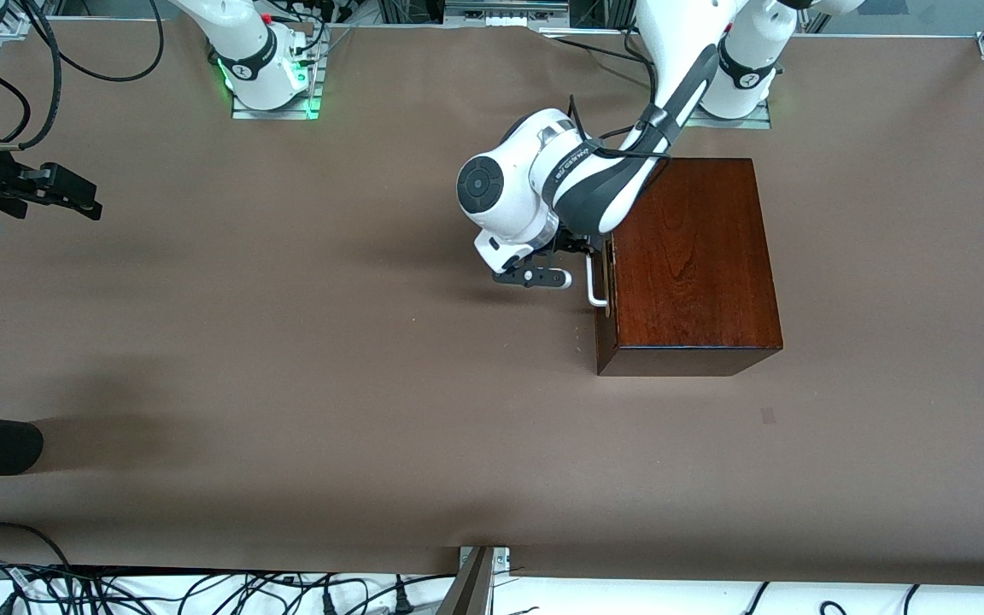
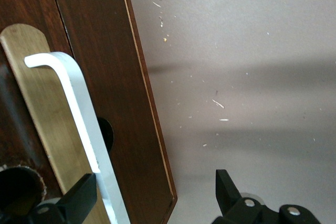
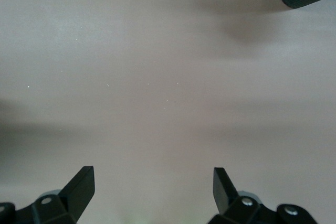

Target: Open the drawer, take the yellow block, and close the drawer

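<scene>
Left pincer (image 2: 152, 195) released, 1 finger beside drawer (image 2: 100, 66) handle (image 2: 79, 124); right pincer (image 3: 152, 190) released, waiting over table (image 1: 287, 359).

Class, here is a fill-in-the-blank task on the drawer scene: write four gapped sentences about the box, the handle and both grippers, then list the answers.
1. The drawer of the glossy mahogany box is ____.
2. The left gripper has its fingers ____ at the white metal bar handle.
3. The handle is mounted on a ____ plate.
4. The right gripper waits, open, over bare ____.

Answers: shut; open; brass; table

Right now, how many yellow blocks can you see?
0. None shows on the table. The drawer of the wooden box is shut, so one may be hidden inside.
</scene>
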### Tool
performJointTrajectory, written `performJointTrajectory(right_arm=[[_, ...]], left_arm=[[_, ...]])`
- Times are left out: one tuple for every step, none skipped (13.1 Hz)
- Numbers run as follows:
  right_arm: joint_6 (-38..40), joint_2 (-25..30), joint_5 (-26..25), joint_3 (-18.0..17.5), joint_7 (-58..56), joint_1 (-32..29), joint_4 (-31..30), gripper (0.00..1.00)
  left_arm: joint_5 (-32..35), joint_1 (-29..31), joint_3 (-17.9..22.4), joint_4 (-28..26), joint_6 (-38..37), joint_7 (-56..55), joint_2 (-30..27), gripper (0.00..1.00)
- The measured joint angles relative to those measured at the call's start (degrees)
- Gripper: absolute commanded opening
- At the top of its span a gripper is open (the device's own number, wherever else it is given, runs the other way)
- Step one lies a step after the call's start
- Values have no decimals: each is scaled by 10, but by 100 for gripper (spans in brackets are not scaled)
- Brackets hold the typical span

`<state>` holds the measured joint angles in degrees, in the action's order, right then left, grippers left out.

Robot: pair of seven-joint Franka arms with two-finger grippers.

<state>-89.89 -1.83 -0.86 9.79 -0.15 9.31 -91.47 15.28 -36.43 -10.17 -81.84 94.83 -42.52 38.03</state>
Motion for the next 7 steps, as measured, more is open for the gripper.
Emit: performJointTrajectory(right_arm=[[0,0,0,0,0,0,0,100],[0,0,0,0,0,0,0,100],[0,0,0,0,0,0,0,100],[0,0,0,0,0,0,0,100],[0,0,0,0,0,0,0,100],[0,0,0,0,0,0,0,100],[0,0,0,0,0,0,0,100]], left_arm=[[3,0,0,-3,2,-6,0,100],[4,0,0,-4,4,-10,0,100],[4,0,0,-5,5,-12,0,100],[4,0,1,-5,6,-13,0,100],[4,0,1,-6,7,-15,-1,100],[4,0,1,-6,8,-19,-1,100],[4,0,1,-6,6,-22,-1,100]])
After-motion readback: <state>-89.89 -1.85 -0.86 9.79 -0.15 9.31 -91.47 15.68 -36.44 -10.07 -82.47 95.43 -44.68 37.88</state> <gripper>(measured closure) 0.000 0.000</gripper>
